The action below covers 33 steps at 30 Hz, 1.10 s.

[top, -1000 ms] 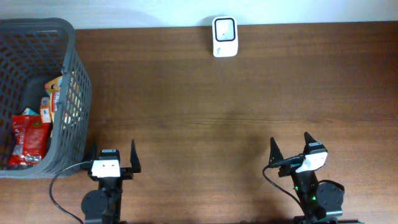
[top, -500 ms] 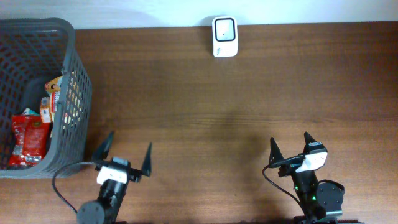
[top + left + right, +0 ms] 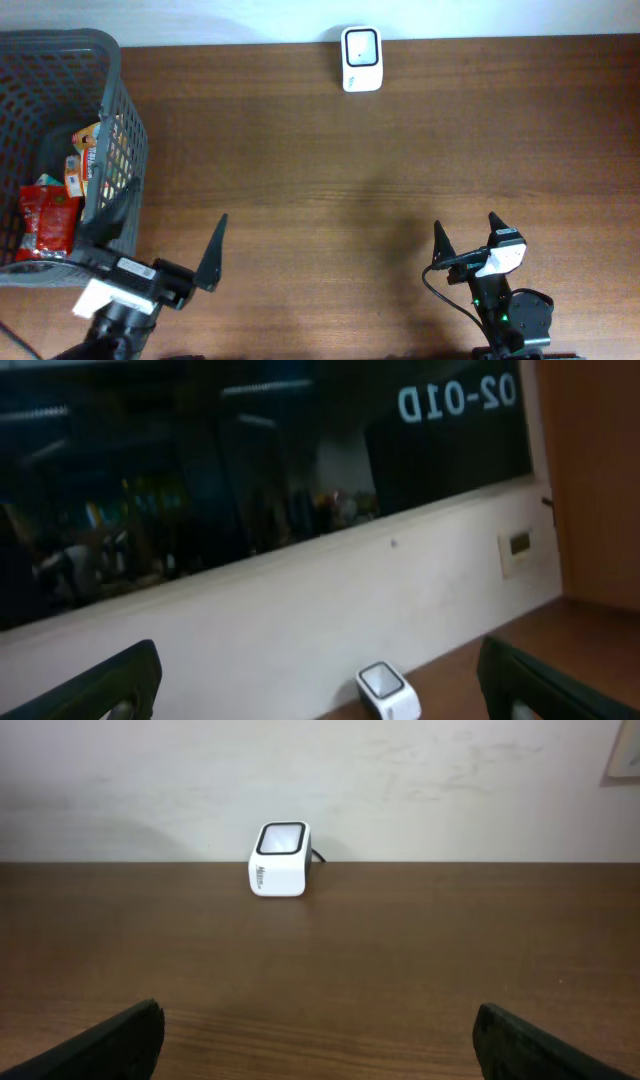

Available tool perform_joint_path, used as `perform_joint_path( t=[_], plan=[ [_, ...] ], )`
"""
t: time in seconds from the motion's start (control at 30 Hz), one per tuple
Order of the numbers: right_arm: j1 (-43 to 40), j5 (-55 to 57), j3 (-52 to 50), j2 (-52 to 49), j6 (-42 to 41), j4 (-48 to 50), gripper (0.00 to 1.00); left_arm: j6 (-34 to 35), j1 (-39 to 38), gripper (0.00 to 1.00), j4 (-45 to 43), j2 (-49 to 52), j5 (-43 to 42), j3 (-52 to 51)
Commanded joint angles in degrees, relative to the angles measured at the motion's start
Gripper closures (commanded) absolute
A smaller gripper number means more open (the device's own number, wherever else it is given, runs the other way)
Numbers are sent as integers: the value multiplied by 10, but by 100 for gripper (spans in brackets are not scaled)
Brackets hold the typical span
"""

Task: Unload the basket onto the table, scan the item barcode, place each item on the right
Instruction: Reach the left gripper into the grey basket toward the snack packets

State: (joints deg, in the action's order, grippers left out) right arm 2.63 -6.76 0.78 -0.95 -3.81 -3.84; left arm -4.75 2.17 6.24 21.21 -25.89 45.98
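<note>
Two tools stand wide open and empty — the left gripper by the gray basket, the right gripper well apart — and the red snack pack inside looks light, soft and crinkly, so pinch its top edge.

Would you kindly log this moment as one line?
left gripper: open, empty, by basket | right gripper: open, empty | scanner: far table edge | snack packets: in basket | scan: not started

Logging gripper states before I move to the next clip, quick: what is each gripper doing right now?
Left gripper: open, holding nothing.
Right gripper: open, holding nothing.
</note>
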Motion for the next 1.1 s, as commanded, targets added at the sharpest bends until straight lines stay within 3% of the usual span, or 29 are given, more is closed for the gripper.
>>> perform_joint_path(
  t=[0.0,0.07,0.1,0.2,0.23,0.33,0.43,0.57,0.67,1.0,1.03,1.07],
  plan=[
    [4,-3,-5,1,4,0,2,-8,2,1,90,91,93,148],
    [4,-3,-5,1,4,0,2,-14,2,1,256,210,167,316],
    [4,-3,-5,1,4,0,2,-14,2,1,397,304,187,444],
    [4,-3,-5,1,4,0,2,-14,2,1,629,515,165,723],
    [4,-3,-5,1,4,0,2,-10,3,1,644,550,176,763],
    [4,-3,-5,1,4,0,2,137,38,1,666,644,332,872],
    [4,-3,-5,1,4,0,2,269,175,1,684,689,350,905],
    [4,-3,-5,1,4,0,2,323,290,1,691,736,345,905],
    [4,-3,-5,1,4,0,2,300,320,1,731,777,338,905],
    [4,-3,-5,1,4,0,2,257,321,1,719,955,331,902],
    [4,-3,-5,1,4,0,1,238,321,4,730,970,305,902],
    [4,-3,-5,1,4,0,2,151,321,3,725,992,222,901]
  ],
)
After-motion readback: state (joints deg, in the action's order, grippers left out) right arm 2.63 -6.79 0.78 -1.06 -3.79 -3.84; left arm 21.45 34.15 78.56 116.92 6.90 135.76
